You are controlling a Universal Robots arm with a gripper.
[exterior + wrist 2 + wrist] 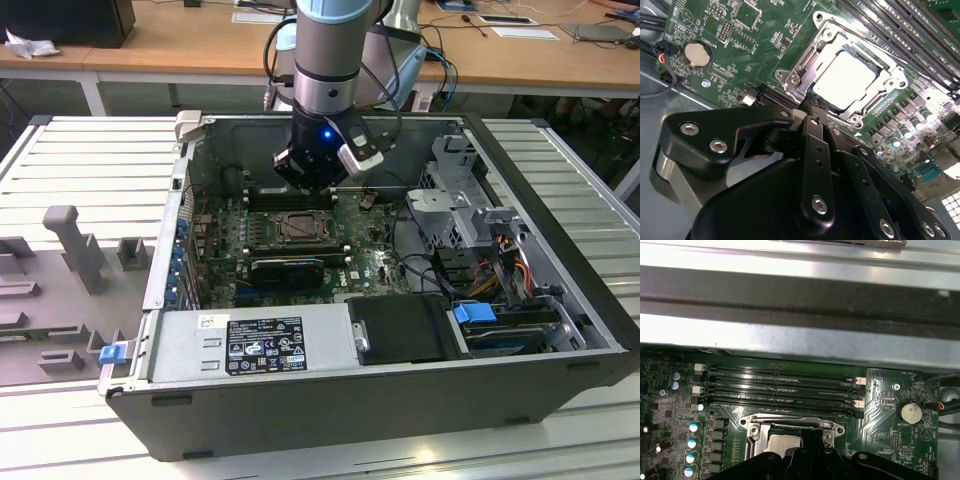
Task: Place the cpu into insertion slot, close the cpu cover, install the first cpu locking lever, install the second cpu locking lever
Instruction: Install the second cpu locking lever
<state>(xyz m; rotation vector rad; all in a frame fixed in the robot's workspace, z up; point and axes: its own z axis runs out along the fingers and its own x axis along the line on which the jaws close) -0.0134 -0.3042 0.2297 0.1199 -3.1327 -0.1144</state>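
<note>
An open computer case (pixel 380 390) lies on its side on a grey ribbed work surface (pixel 90 165). Beyond the case runs a wooden desk (pixel 200 45) carrying papers and cables. Grey moulded fixtures (pixel 75 245) stand on the ribbed surface at the exterior view's left of the case.

Inside the case a green motherboard (pixel 735 65) lies flat. The insertion slot (pixel 840 75) sits near the board's centre, just beside the long black memory slots (pixel 780 385). The cpu (pixel 844 80) lies seated in the insertion slot, pale top upward. The cpu cover (pixel 805 62) lies down around the chip, its metal frame bordering the pale square. A round coin battery (pixel 696 54) sits on the board, well apart from the slot.

The gripper (pixel 810 102) hangs directly over the far edge of the insertion slot, its fingers drawn together and gripping nothing. Whether its tip touches the frame cannot be told.

A white and black label (pixel 262 345) marks the power supply housing at the case's near wall; its print cannot be read.
</note>
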